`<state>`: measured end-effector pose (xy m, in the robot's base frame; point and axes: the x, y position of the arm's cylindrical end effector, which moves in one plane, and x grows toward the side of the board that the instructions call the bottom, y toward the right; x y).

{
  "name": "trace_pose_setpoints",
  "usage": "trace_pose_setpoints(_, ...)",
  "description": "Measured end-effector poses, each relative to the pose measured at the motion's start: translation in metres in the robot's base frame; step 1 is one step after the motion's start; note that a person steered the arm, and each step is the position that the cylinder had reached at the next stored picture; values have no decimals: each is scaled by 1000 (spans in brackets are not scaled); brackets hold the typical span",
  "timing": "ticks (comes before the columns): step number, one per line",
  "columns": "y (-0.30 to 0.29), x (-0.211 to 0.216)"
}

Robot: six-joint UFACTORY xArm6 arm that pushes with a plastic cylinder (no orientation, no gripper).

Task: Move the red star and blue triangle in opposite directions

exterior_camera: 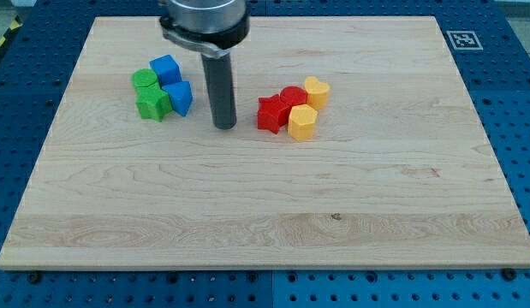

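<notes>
The red star (269, 113) lies right of centre, touching a red round block (292, 98) and a yellow block (302, 122). The blue triangle (179, 97) lies in the left cluster, beside a green star (151, 104) and under a blue cube (165, 68). My tip (224, 127) rests on the board between the two clusters, a little right of the blue triangle and left of the red star, touching neither.
A green round block (145, 80) sits at the left cluster's left side. A second yellow block (317, 91) sits at the right cluster's top right. The wooden board (265, 222) lies on a blue perforated table. A marker tag (461, 38) is at the top right.
</notes>
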<state>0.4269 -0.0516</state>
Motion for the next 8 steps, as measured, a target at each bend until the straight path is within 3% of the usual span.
trace_pose_setpoints(3,54,-1)
trace_pose_setpoints(5,26,68)
trace_pose_setpoints(8,18,69)
